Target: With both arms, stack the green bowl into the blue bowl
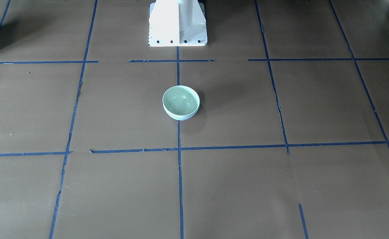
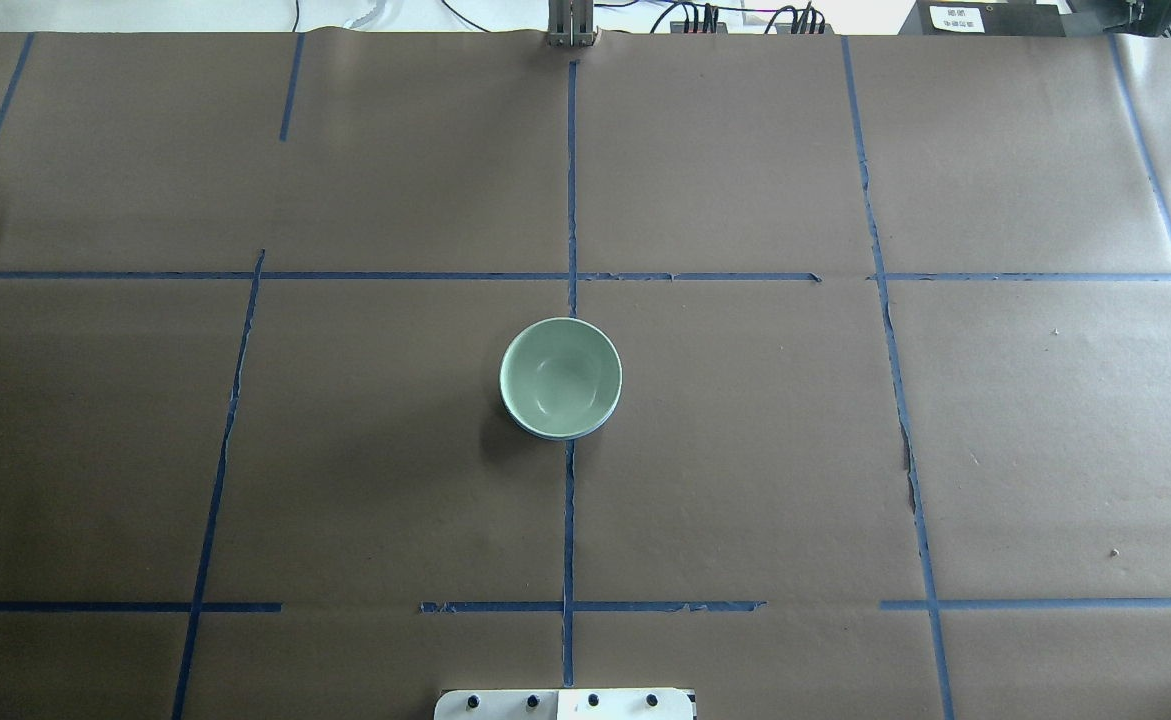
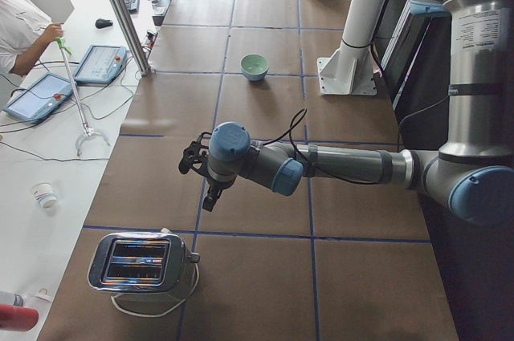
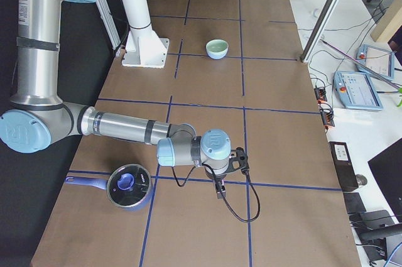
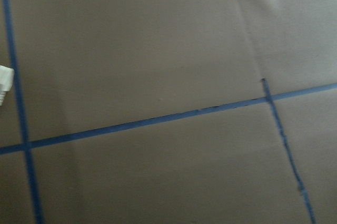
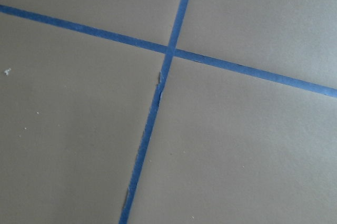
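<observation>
The pale mint-green bowl sits nested inside the blue bowl at the table's middle. Only a thin blue rim shows under it. The stack also shows in the overhead view, the green bowl over the blue bowl's edge. No arm is near the bowls. My left gripper shows only in the exterior left view, far from the green bowl. My right gripper shows only in the exterior right view, far from the green bowl. Both are open.
The white base pedestal stands behind the bowls. A silver toaster sits at the table's left end near my left arm. A lidded pot sits at the right end by my right arm. An operator sits beside the table.
</observation>
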Controlling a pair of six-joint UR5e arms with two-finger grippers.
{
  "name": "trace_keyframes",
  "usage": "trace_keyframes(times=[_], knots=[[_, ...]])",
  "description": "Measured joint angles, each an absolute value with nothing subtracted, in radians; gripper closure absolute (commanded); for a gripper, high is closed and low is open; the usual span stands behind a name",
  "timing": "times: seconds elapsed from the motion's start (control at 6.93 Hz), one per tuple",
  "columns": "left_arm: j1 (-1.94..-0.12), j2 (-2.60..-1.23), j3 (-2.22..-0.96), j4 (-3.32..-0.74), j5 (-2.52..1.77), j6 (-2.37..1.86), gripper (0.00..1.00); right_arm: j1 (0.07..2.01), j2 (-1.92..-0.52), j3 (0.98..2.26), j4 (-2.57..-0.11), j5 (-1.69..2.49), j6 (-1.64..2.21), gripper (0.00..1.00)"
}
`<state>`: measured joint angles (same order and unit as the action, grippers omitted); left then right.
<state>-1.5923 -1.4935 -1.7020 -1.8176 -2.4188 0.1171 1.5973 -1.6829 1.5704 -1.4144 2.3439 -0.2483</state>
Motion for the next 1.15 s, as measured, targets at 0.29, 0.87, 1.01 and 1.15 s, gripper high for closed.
trace_keyframes(times=[0.29, 0.87, 1.01, 1.15], knots=[[-1.641, -1.522, -1.729, -1.543, -2.367, 0.269, 0.00, 1.631, -1.647, 1.635, -1.616, 2.336, -0.324, 0.00], [-1.584, -1.508, -1.765, -1.394, -2.361, 0.119, 0.00, 1.592, -1.649, 1.704, -1.718, 2.341, -0.263, 0.00], [-1.573, -1.493, -1.781, -1.393, -2.361, 0.115, 0.00, 1.588, -1.650, 1.705, -1.717, 2.341, -0.259, 0.00], [-1.569, -1.477, -1.799, -1.393, -2.362, 0.114, 0.00, 1.586, -1.651, 1.705, -1.717, 2.341, -0.259, 0.00]])
